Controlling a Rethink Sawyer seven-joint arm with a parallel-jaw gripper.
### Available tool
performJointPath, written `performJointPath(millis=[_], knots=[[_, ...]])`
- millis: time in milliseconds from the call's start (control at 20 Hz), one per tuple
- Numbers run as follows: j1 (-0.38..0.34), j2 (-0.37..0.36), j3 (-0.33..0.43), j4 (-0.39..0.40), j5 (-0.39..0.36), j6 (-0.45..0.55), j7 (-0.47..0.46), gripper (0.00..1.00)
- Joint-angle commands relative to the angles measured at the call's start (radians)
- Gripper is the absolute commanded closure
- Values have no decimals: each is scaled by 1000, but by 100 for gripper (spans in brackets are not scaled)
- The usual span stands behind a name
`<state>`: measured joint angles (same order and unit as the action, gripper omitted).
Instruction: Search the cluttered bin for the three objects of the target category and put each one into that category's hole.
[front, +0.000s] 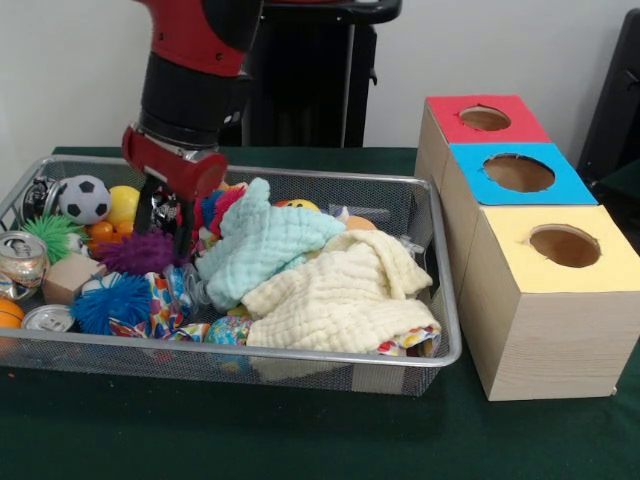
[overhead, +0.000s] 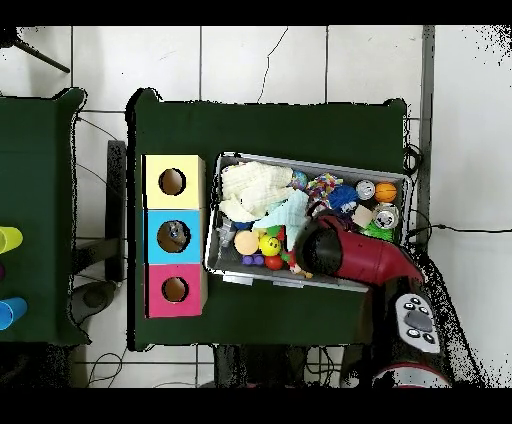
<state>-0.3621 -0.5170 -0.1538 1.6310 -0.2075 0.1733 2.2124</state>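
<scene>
On the green surface (front: 300, 440) stands a wire bin (front: 420, 215) full of toys. The hand (front: 168, 225) is down beside a purple spiky ball (front: 135, 252). It is open.

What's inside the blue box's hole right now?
In the overhead view, a small dark object shows inside the blue box; what it is cannot be told. From the front, the hole looks empty.

The wire bin (front: 445, 300) is packed. A cream cloth (front: 340, 295) and a mint cloth (front: 265, 245) heap over one half, probably hiding things beneath. Balls, cans and spiky toys crowd the other half. The green surface (front: 300, 430) before the three-hole boxes (front: 540, 280) lies open.
</scene>
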Motion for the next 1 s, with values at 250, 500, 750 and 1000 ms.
performJointPath(millis=[250,500,750,1000], knots=[[-118,-4,304,21,-171,237,-282,0],[-150,-13,363,11,-220,309,-303,0],[-150,-12,370,5,-273,295,-259,0],[-140,-3,355,-27,-335,257,-214,0]])
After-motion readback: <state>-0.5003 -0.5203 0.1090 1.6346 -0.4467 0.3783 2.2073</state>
